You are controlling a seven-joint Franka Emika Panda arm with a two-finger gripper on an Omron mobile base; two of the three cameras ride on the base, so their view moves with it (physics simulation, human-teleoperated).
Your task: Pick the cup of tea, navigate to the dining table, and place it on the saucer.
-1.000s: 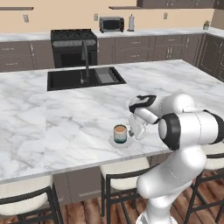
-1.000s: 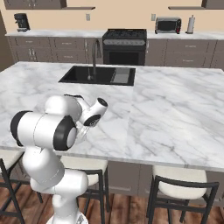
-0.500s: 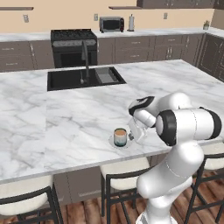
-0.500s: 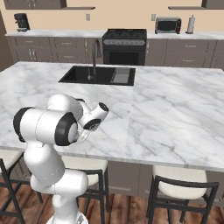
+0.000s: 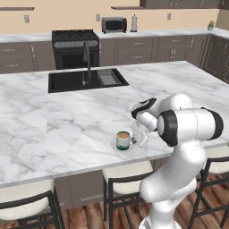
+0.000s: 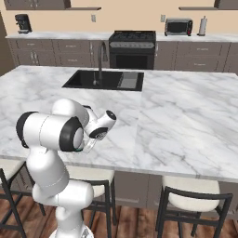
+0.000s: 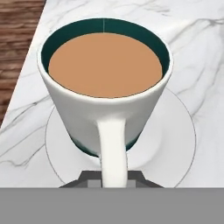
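Observation:
The cup of tea (image 5: 123,139), white with a dark green lower band and brown liquid, stands upright on the saucer (image 5: 113,144) near the front edge of the dining table (image 5: 67,120). In the hand view the cup (image 7: 105,87) sits centred on the pale saucer (image 7: 175,144), with its handle pointing toward the camera. My gripper (image 5: 137,137) is just right of the cup, and its fingertips (image 7: 89,180) press against both sides of the handle, so the gripper (image 7: 114,181) is shut on it.
A black sink (image 5: 85,80) with a curved faucet (image 5: 87,58) lies at the far side of the marble top. Stools (image 5: 125,172) stand under the front edge, close to the saucer. A stove (image 5: 74,42) and microwave (image 5: 113,24) line the back wall.
The hand and the cup have sunk slightly toward the saucer. The base and the rest of the scene have not moved.

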